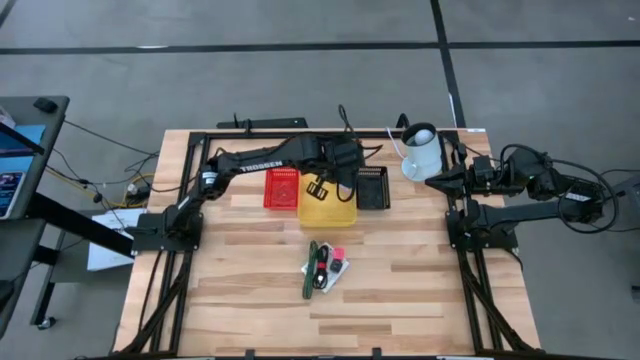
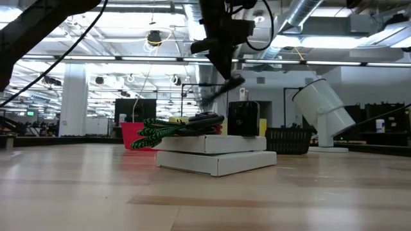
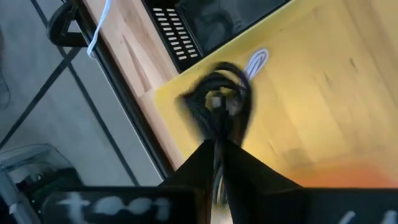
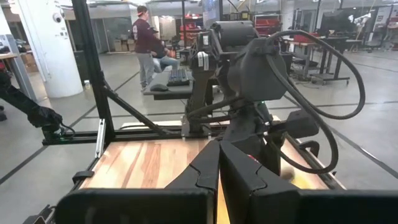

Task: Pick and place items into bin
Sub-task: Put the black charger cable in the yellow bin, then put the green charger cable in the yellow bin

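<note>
My left gripper (image 1: 320,188) hangs over the yellow bin (image 1: 340,212), shut on a coiled dark cable (image 3: 217,102). In the low view the cable (image 2: 230,85) dangles below the left gripper (image 2: 221,64). The other items sit near mid-table: a white printed packet (image 1: 338,272), a green-and-black braided cord bundle, a black coiled cable, a pink-red piece (image 1: 338,253) and a small black block (image 2: 244,119), which rest on the packet (image 2: 215,154). My right gripper (image 1: 435,180) waits shut at the table's right side, with nothing between its fingers (image 4: 208,165). My left gripper pinches the dark cable between its two fingertips (image 3: 205,155), coming from above and pointing down. It grips the strands (image 3: 217,134) at the edge of the coil nearest the fingers. The coil hangs below the fingers, lifted clear above the yellow bin's floor (image 3: 323,106).
A red bin (image 1: 282,187) stands left of the yellow one and a black slotted bin (image 1: 372,187) right of it. A white looped piece (image 3: 258,62) lies inside the yellow bin. A white lamp stands at the far right. People show in the room beyond.
</note>
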Controlling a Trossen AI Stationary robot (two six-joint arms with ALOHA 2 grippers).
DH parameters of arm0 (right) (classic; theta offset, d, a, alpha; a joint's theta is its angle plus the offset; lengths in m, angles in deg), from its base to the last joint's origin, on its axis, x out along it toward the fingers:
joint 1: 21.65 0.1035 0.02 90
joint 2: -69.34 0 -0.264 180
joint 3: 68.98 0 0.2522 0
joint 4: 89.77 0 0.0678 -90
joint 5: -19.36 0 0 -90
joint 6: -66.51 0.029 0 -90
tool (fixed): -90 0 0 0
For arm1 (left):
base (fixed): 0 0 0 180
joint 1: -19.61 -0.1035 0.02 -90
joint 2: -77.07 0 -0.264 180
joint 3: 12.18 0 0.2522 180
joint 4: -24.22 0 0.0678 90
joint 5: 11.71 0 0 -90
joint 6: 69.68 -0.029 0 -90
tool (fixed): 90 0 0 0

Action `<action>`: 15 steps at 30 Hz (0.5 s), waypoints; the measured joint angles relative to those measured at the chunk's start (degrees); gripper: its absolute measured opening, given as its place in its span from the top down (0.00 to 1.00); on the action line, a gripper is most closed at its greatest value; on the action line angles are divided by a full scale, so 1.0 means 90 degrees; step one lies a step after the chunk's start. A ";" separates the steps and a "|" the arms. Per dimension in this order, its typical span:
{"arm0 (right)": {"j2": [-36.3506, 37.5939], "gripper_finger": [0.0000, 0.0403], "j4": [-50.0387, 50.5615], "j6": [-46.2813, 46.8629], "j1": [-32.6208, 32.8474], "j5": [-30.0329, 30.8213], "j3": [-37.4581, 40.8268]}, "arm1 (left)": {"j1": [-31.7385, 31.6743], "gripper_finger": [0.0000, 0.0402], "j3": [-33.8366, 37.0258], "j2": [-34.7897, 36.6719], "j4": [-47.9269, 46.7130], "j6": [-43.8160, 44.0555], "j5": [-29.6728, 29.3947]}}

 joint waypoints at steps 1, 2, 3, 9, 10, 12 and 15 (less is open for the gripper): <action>0.0000 0.98 0.0000 0.0000 0.0002 -0.0001 -0.0002 | -0.0005 0.94 0.0000 0.0001 0.0007 0.0001 0.0011; 0.0000 0.98 0.0000 0.0000 0.0001 0.0000 -0.0002 | -0.0010 0.93 0.0000 0.0000 0.0010 0.0002 0.0012; 0.0000 0.98 0.0000 0.0000 0.0002 0.0000 0.0000 | -0.0010 0.92 0.0000 -0.0001 0.0010 0.0004 0.0012; 0.0000 0.98 0.0000 0.0000 0.0000 -0.0001 -0.0002 | -0.0008 0.86 0.0000 -0.0002 0.0054 -0.0042 0.0012; 0.0000 0.98 0.0000 0.0000 0.0000 -0.0002 -0.0002 | 0.0000 0.85 0.0000 -0.0002 0.0050 -0.0042 0.0011; 0.0000 0.98 0.0000 0.0000 -0.0001 -0.0002 -0.0001 | 0.0026 0.83 0.0000 -0.0002 -0.0076 -0.0035 0.0006; 0.0000 0.98 0.0000 0.0000 0.0002 -0.0001 -0.0002 | 0.0120 0.81 0.0000 -0.0002 -0.0564 0.0017 0.0008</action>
